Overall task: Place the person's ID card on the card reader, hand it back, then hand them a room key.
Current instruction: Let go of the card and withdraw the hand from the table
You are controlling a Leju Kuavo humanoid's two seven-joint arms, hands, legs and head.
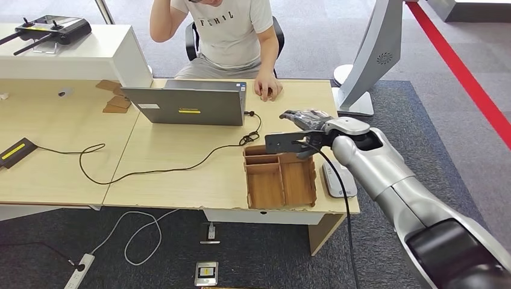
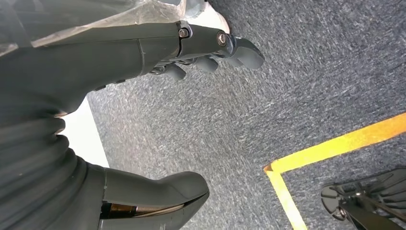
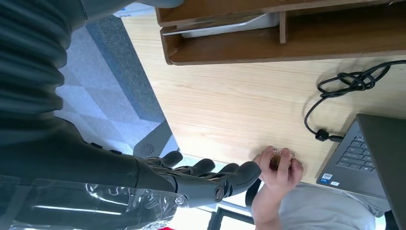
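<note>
Above desk (image 1: 181, 174), right hand (image 1: 307, 123) outstretched, fingers apparently loosely extended.

The right arm (image 1: 391, 180) stretches forward, its right hand (image 1: 307, 123) held out flat, fingers extended and apart, holding nothing. The left hand (image 2: 191, 45) hangs low, fingers loosely curled and empty.
</note>
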